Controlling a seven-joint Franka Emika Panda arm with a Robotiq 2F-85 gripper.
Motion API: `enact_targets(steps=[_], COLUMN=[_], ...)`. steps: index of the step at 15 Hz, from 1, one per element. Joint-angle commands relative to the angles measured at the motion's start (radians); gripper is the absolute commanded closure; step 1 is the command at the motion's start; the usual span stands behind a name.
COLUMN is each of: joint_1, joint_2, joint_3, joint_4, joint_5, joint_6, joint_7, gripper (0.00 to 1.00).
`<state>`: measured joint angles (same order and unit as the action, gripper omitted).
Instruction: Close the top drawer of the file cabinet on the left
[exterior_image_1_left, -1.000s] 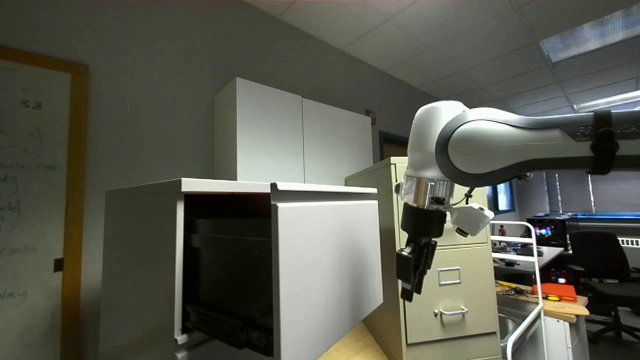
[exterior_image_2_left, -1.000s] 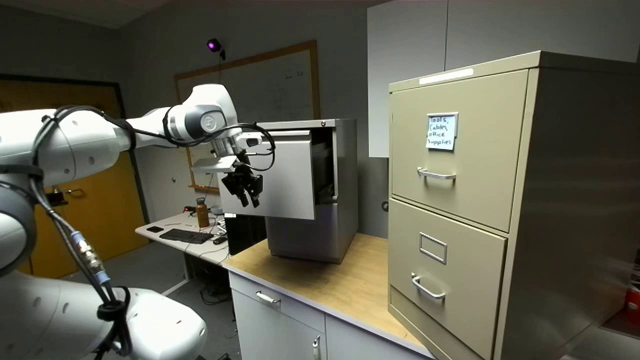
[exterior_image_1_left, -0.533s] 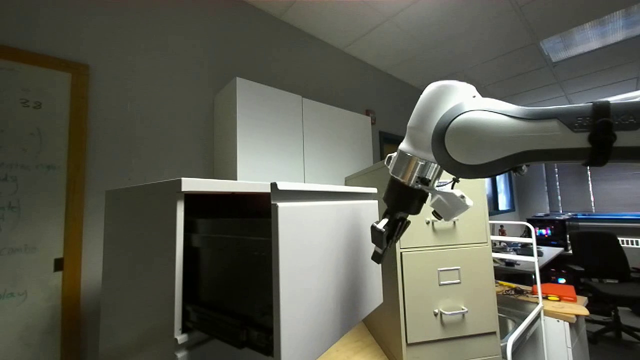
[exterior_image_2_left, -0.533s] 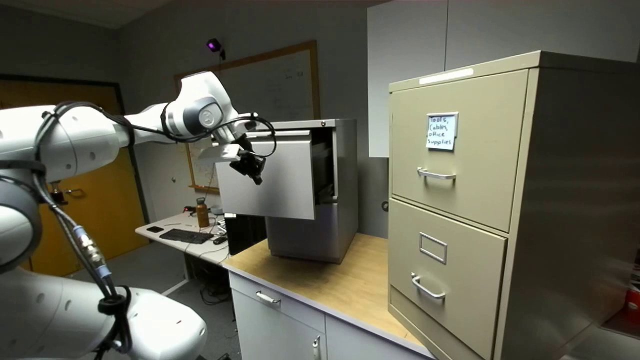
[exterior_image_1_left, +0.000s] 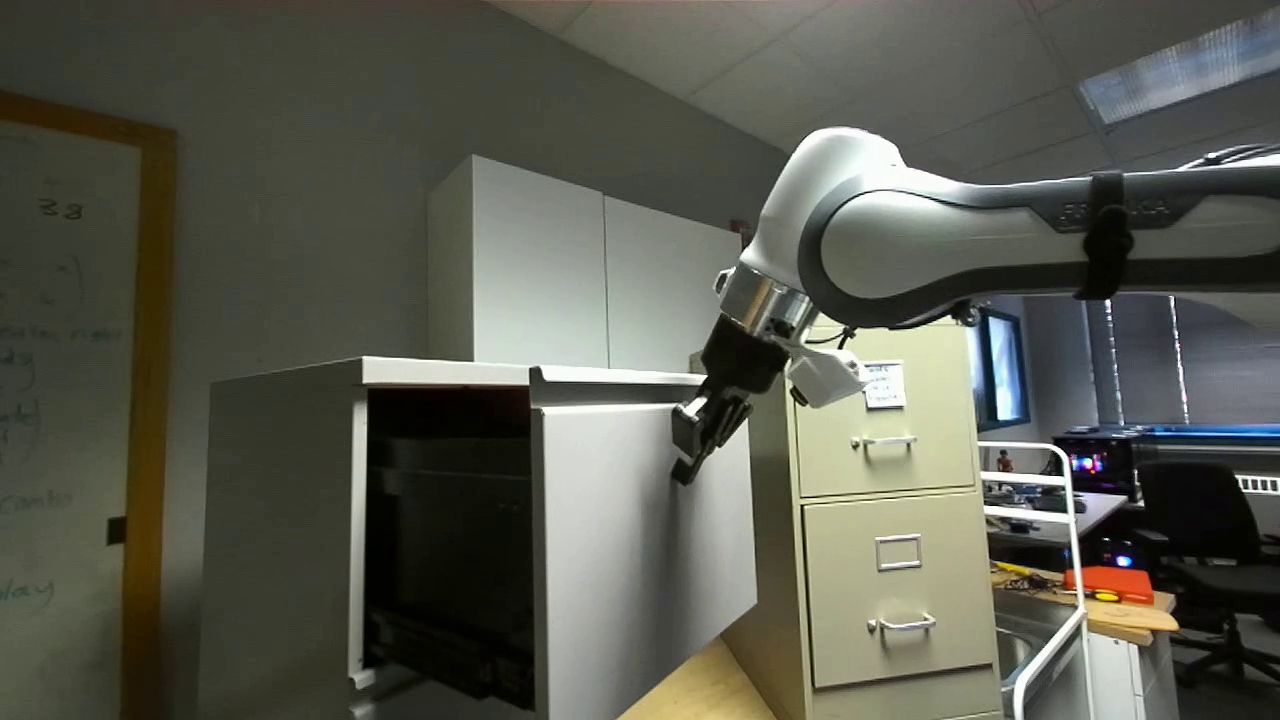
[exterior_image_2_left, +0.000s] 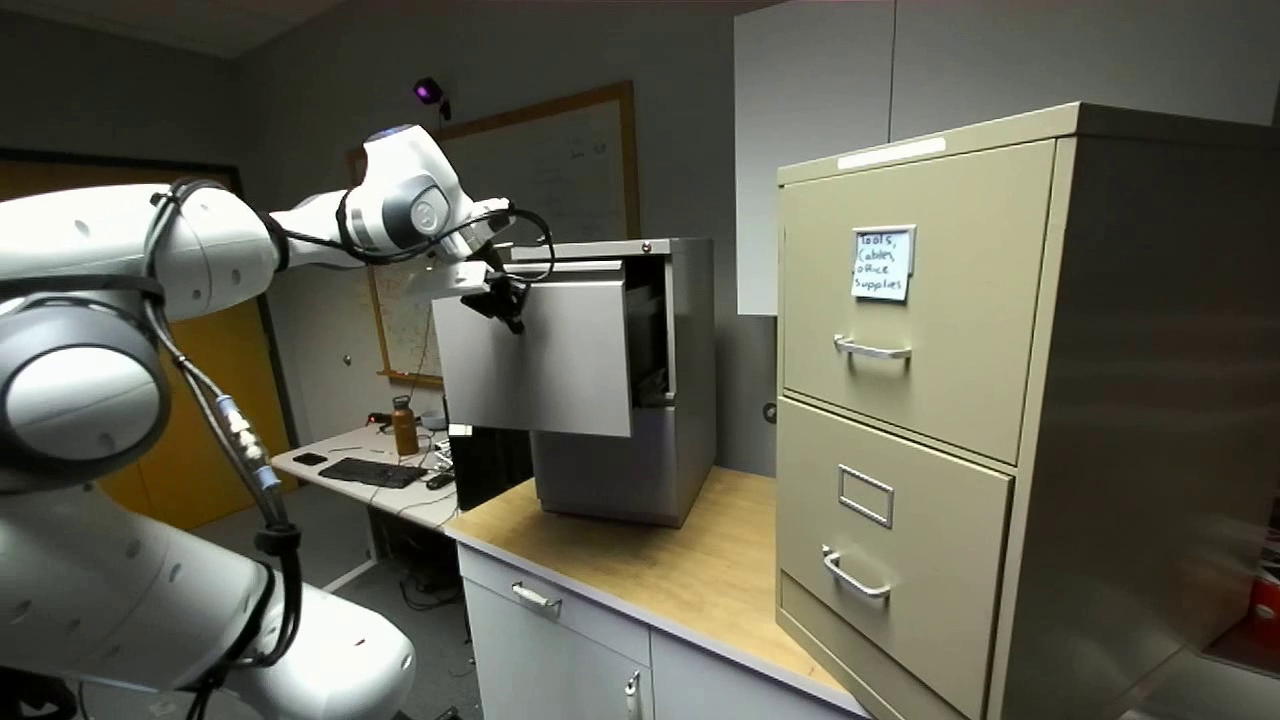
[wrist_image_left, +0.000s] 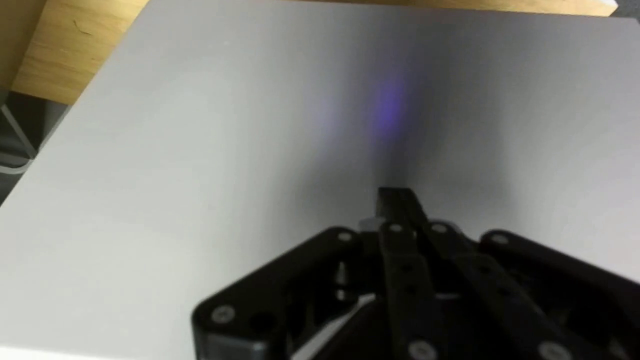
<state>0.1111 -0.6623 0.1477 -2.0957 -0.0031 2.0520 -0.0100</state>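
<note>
The top drawer juts well out of the white cabinet (I can see its dark inside from here). The gripper, tilted downward, has its fingers pressed together, and their tip touches the drawer's flat front. The white cabinet stands on a wood-topped counter, with a beige cabinet standing nearby.

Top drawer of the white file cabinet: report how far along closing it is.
Done: the end effector, shut, seems to be against the top drawer.
In hand: the push looks under way; the drawer sits slightly further in than half a second ago.
Left: most of the travel, judging by the dark interior showing between its front and the file cabinet.
</note>
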Motion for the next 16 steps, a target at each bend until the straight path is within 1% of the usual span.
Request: enact_targets(steps=[1, 6, 9, 13, 16], joint_1=[0.019, 0.006, -0.003, -0.006, -0.008], joint_2=[0.156, 0.323, 0.433, 0.580, 0.681], joint_3=[0.007, 0.000, -0.004, -0.011, -0.016], joint_4=[0.154, 0.311, 0.426, 0.608, 0.747], joint_5=[0.007, 0.002, -0.007, -0.012, -0.031], joint_6=[0.011, -0.005, -0.018, -0.066, -0.126], joint_7=[-0.016, -0.002, 0.002, -0.002, 0.007], gripper=[0.97, 0.98, 0.98, 0.98, 0.98])
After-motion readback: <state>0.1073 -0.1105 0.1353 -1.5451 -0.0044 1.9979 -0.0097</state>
